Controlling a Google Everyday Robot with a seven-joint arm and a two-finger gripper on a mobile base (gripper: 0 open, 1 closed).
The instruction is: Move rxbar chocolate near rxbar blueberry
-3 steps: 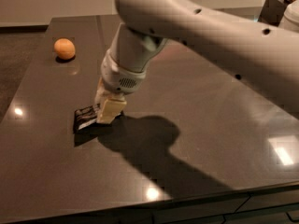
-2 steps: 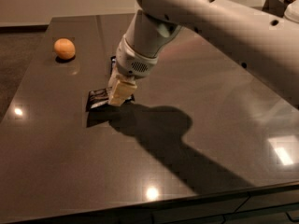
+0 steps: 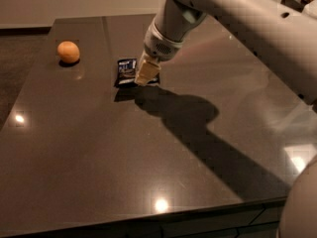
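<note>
Camera view: the gripper [image 3: 142,76], over the far part of the table [image 3: 99,157], seems clamped near the middle of the chocolate bar [image 3: 126,69], which extends to both sides. The blueberry bar shows just left of the gripper.

The table [image 3: 99,172] is dark and shiny, with small spots of light on it. A round orange [image 3: 68,51] sits near the far left corner. Closer to the middle of the far edge is the rxbar chocolate [image 3: 126,71], a flat dark bar. The gripper [image 3: 143,75] pinches it near the middle. The bar may be resting on the table, but I cannot tell for sure.
</note>
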